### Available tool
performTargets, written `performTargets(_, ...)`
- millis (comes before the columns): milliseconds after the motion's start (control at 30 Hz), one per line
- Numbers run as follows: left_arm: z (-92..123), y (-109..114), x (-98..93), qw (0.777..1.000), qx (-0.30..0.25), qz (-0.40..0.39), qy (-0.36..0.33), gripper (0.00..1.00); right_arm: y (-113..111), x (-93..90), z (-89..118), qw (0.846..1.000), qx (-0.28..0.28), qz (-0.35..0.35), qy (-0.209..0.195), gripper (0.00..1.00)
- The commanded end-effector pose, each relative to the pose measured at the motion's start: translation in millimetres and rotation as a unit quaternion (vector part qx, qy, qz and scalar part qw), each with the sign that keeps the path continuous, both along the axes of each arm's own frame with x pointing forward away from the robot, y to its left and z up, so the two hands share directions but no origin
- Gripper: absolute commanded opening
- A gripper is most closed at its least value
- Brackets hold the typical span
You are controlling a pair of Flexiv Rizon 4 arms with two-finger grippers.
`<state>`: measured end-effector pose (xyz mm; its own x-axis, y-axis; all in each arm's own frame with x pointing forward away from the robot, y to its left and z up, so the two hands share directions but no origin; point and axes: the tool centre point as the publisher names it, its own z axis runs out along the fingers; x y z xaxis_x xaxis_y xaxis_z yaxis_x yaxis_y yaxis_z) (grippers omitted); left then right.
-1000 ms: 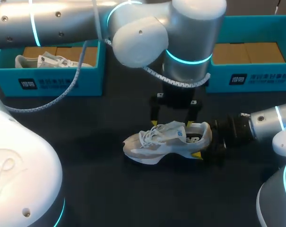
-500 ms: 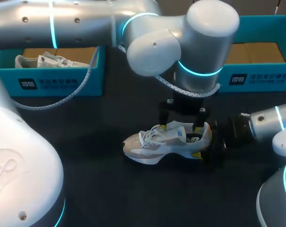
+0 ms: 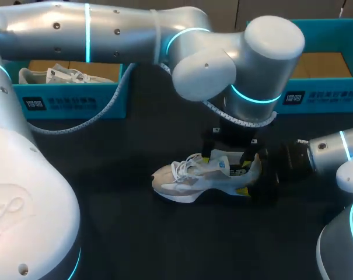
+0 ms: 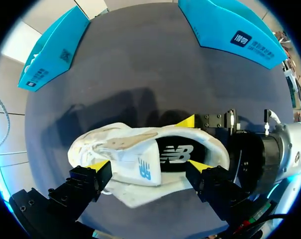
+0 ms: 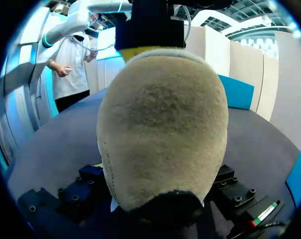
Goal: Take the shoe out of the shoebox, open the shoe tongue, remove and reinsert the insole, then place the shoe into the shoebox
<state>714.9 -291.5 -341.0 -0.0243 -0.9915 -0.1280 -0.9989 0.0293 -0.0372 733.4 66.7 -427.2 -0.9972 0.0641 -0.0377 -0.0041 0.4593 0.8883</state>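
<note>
The shoe [image 5: 162,124] hides fingertips of the right hand [image 5: 157,191].

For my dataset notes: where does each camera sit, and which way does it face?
Head view: above, behind; looks down on table; left arm and right arm show.
Left wrist view: left wrist; looks down on shoe; left pincer shows.
Right wrist view: right wrist; faces shoe's heel; right pincer shows.
All share the shoe.

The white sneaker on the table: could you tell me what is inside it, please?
A dark insole shows through the sneaker's collar; farther forward, the tongue covers the inside.
</note>
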Motion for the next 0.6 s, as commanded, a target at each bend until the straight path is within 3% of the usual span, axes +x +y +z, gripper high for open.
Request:
performTargets(33,-8,-6,-3.8,1.000,0.016,0.010,-0.004,1.00,2,-0.6,0,1.000,-0.001,-0.001,0.000,0.00)
performTargets(600,-28,2,-7.5,0.998,0.061,0.018,-0.008,1.00,2,-0.6,0,1.000,-0.001,-0.001,0.000,0.00)
